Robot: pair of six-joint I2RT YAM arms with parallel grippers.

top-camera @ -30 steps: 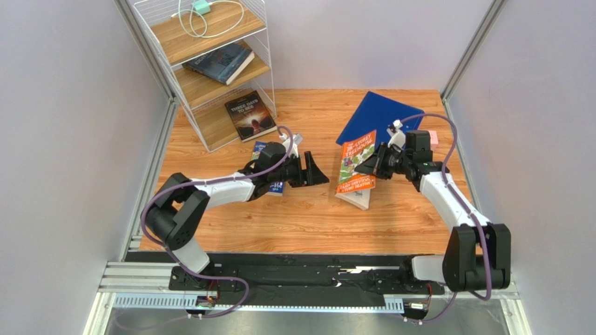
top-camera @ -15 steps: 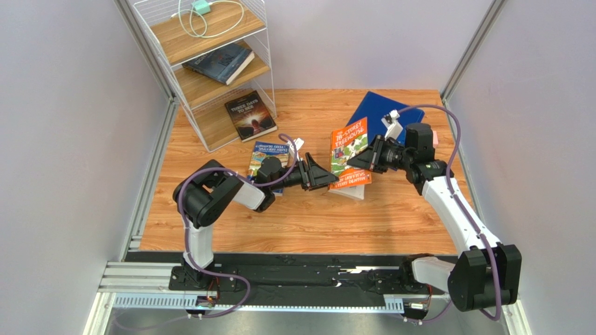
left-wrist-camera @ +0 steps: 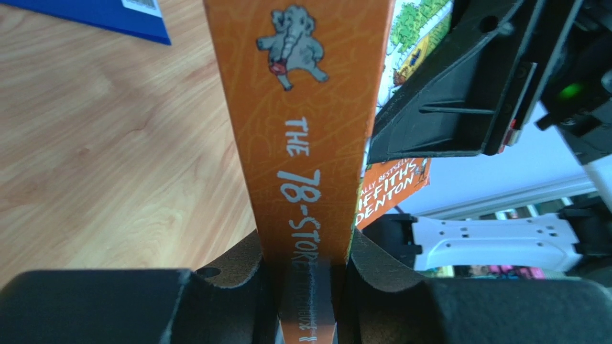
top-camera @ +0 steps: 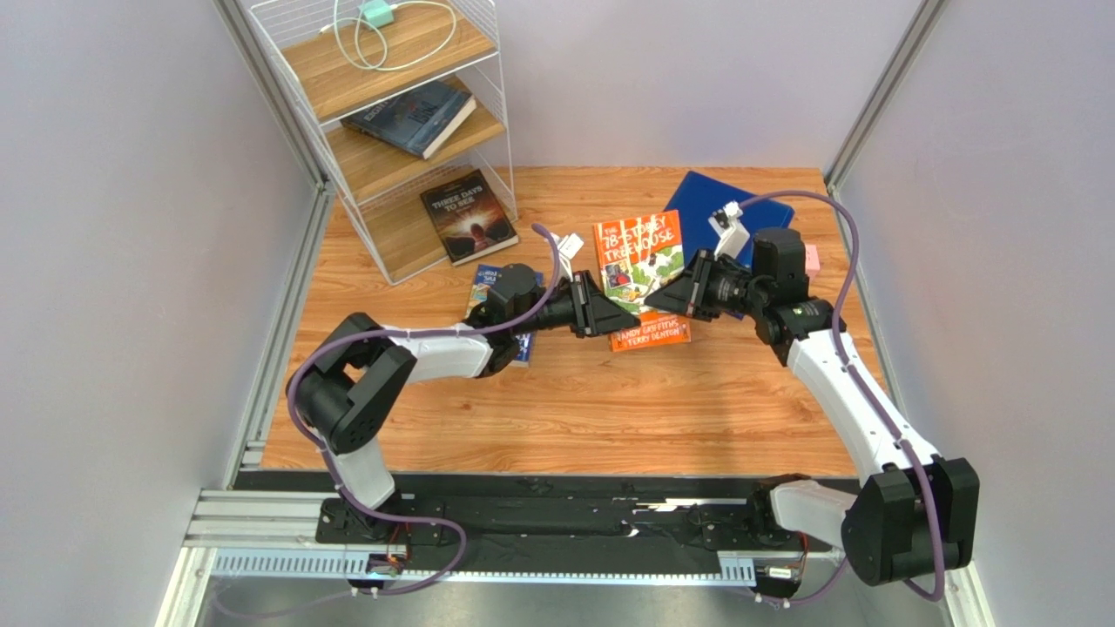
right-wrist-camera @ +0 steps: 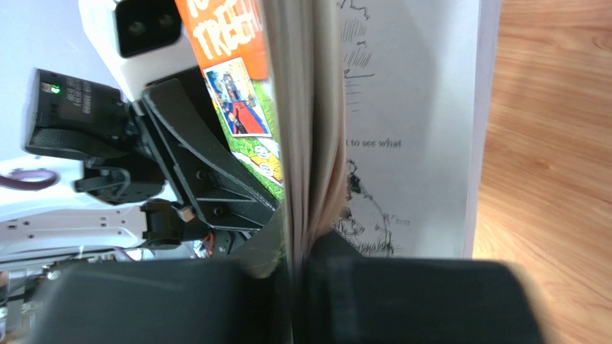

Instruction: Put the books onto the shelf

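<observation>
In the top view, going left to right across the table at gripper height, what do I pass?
shelf → blue book → left gripper → orange book → right gripper

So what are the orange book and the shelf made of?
78-Storey Treehouse book: paperback, printed card cover over paper pages, page edges fanned in the right wrist view. Shelf: white wire frame, probably coated metal; light boards with grain, wood or laminate.
</observation>
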